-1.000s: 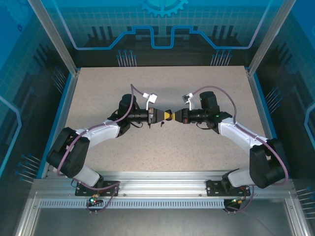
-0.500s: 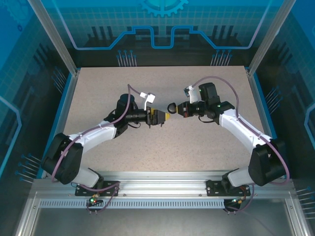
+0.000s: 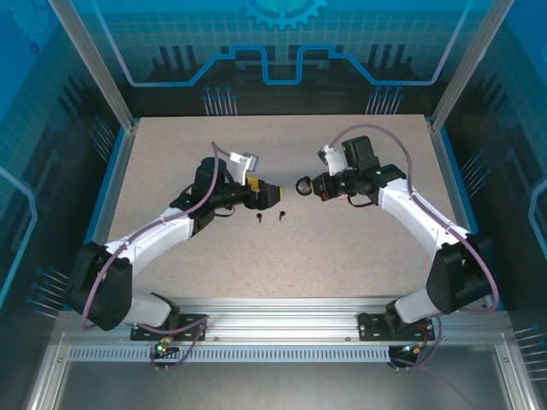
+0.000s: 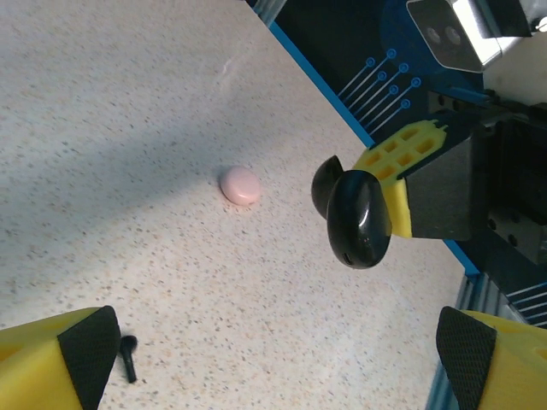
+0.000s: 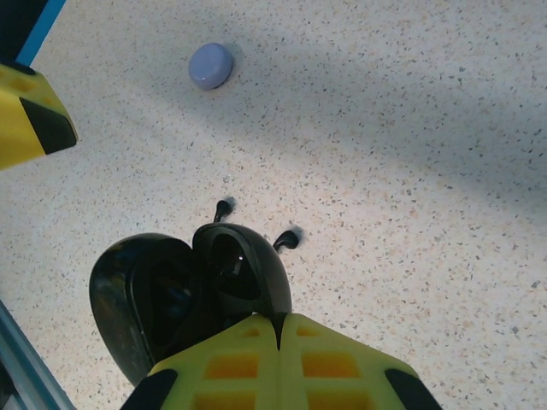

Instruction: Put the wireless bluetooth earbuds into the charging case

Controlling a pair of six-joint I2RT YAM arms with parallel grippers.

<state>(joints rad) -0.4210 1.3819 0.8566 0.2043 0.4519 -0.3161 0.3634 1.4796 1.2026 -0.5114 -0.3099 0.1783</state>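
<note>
hidden or unclear: from above, the left gripper shows as a dark block with a yellow edge, and its fingers cannot be told apart there. the right gripper is partly masked by the black case it carries. the black earbuds read as two small dark specks, stems not resolved. in the left wrist view the fingertips are cut off at the bottom corners, and one earbud is half hidden beside the near pad. in the right wrist view the case's lower shell runs behind the yellow fingers.

finger state: the left gripper's fingers stand wide apart, holding nothing. the right gripper's fingers are pressed together on the black case, which hangs above the desk with its lid swung open.

position: both black earbuds lie loose on the desk near its middle, close together, just toward the near edge from the left gripper and apart from the case.

materials and shapes: the desk is matt, pale, speckled. the black case is glossy, rounded, clamshell. a pink case and a lilac case are smooth, closed pebbles resting on the desk. the fingers are yellow ribbed plastic with black pads.
</note>
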